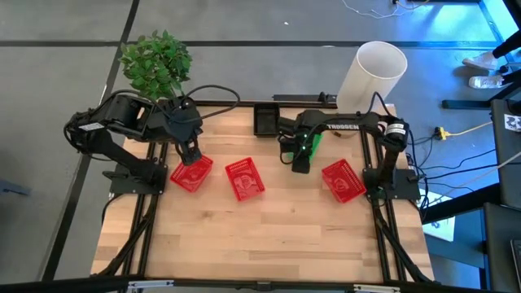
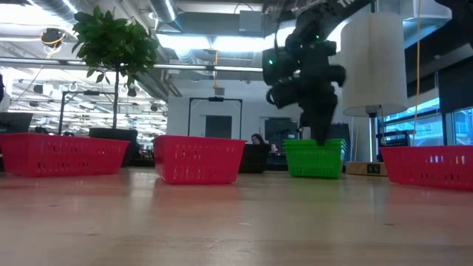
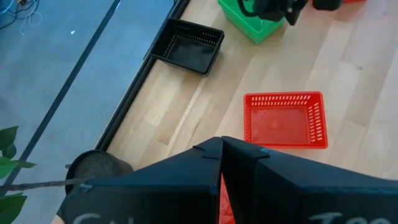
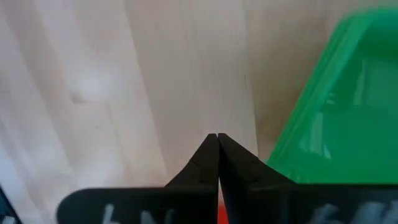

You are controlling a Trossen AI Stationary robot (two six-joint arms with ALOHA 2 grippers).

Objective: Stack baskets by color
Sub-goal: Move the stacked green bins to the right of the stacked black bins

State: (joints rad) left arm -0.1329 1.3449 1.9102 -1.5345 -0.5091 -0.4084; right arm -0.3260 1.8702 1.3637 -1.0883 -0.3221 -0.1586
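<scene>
Green basket: a small green perforated plastic basket [image 1: 313, 143] sits near the table's far edge, beside a black basket [image 1: 266, 120].
Right pincer: right gripper [image 1: 300, 165] pressed together, empty, just beside the green basket.
Left pincer: left gripper [image 1: 192, 157] together, empty, high above a red mesh basket.
Handling: light, stiff, slightly flexing; take it by a wall's top edge.

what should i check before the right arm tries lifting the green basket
1. Right gripper shut: ok.
2. Green basket between its fingers: not ok, the wrist view shows the basket beside the shut fingers, not in them.
3. Left gripper holding the left red basket: not ok, it is shut high above the basket.
4. Middle red basket upright, free: ok.
5. Black basket apart from the green one: ok.
</scene>
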